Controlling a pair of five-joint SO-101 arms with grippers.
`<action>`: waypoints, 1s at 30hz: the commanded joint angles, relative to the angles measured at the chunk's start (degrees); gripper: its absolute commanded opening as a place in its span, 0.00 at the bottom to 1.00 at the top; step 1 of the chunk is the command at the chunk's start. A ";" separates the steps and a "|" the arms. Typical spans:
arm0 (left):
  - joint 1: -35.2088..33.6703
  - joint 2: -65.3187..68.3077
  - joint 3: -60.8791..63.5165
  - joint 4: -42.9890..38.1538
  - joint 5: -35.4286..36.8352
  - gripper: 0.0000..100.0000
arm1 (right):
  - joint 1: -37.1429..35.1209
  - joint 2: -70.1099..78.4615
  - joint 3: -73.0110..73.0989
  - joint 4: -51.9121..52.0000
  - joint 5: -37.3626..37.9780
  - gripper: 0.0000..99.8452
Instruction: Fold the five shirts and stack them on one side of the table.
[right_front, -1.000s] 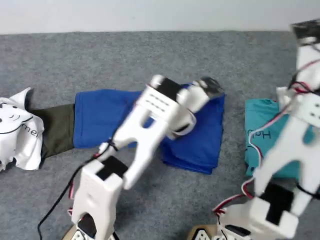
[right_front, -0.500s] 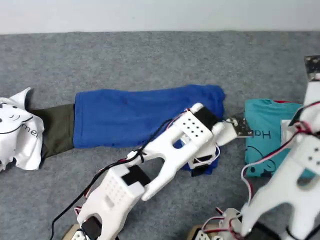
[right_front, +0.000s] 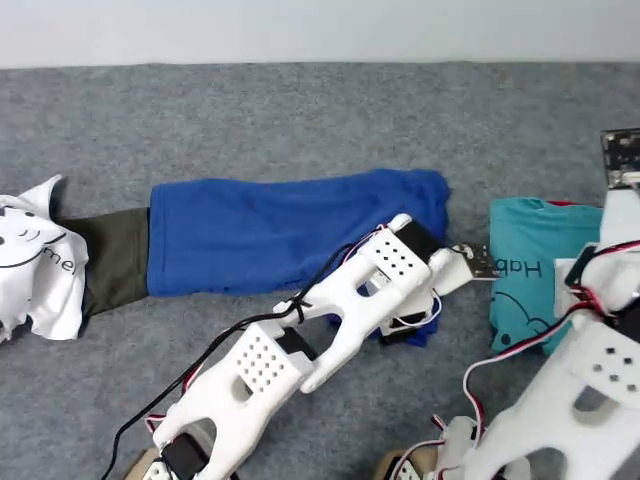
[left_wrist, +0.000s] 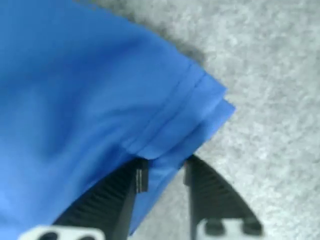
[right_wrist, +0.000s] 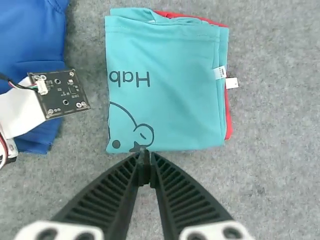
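In the middle of the grey table (right_front: 300, 110) there's the blue shirt (right_front: 270, 235), lying flat as a long strip. Its right end is doubled over, so a folded corner pokes out toward the arms. The left gripper (left_wrist: 165, 162) is right at that corner. The fingers (left_wrist: 210, 200) are a fair bit apart and straddle the hem, so blue cloth fills part of the gap and bare table the rest. It doesn't look clamped down.

Off to the right, apart from the blue one, is the teal shirt (right_wrist: 165, 90), folded into a neat rectangle. It sits on top of a red shirt (right_wrist: 227, 100) that only peeks out along two sides. The right gripper (right_wrist: 144, 159) hangs over the near edge of that stack with its fingers pressed together. The tips are just at the teal edge, and I can't make out anything pinched between them.

Over on the far left is a white shirt (right_front: 35, 260) in a loose heap. A dark green shirt (right_front: 112, 255) lies between it and the blue one, touching both.
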 joint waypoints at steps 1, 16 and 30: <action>-0.26 0.62 -4.09 -0.62 0.62 0.04 | 0.75 -1.45 -0.35 2.33 -0.53 0.02; 0.79 -7.74 -0.92 1.23 -1.32 0.06 | 0.75 -0.92 -0.35 2.24 -0.62 0.02; 1.76 -14.42 5.67 -2.37 -1.49 0.18 | 0.75 -1.36 -0.35 2.24 -0.35 0.02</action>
